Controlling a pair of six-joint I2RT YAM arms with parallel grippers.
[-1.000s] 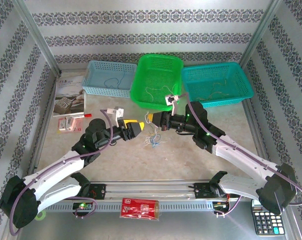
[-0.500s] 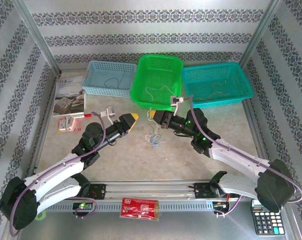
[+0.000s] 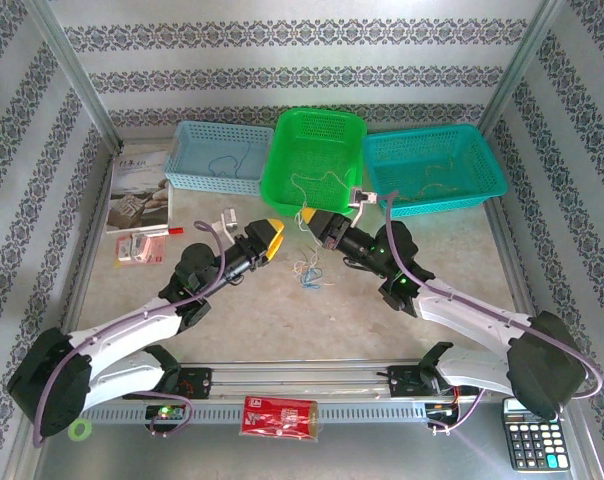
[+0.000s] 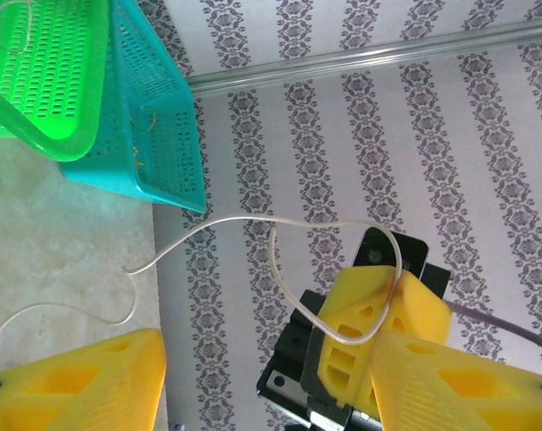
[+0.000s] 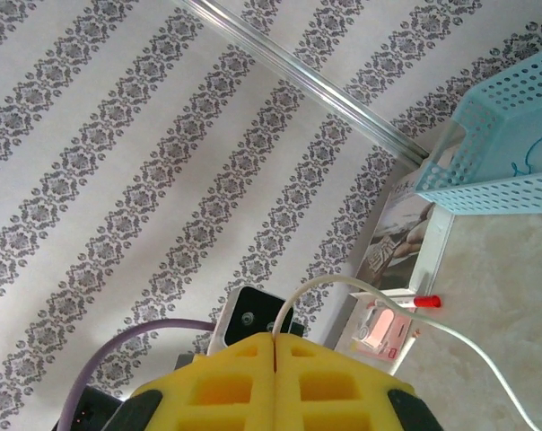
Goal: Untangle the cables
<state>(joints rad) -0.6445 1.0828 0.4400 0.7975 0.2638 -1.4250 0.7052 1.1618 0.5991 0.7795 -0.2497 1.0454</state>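
The cables (image 3: 308,272) lie as a small pale clump of blue, tan and greenish cords on the table, in front of the green basket. My right gripper (image 3: 305,217) hangs above the clump, shut on one pale cable (image 5: 361,283) that leaves the seam between its yellow fingers (image 5: 226,386). That strand (image 4: 244,220) loops over the right gripper's fingers (image 4: 370,314) and runs down toward the table. My left gripper (image 3: 271,233) is just left of the right one. It is open, with its fingers (image 4: 74,377) wide apart and nothing between them.
Three baskets stand along the back: light blue (image 3: 220,157), green (image 3: 317,160) and teal (image 3: 432,165), each holding thin cords. A booklet (image 3: 137,190) and a pink packet (image 3: 142,245) lie at the left. A calculator (image 3: 532,440) sits at the front right.
My right gripper has risen toward the green basket, drawing its cable up from the clump. My left gripper has swung up and back, away from the clump.
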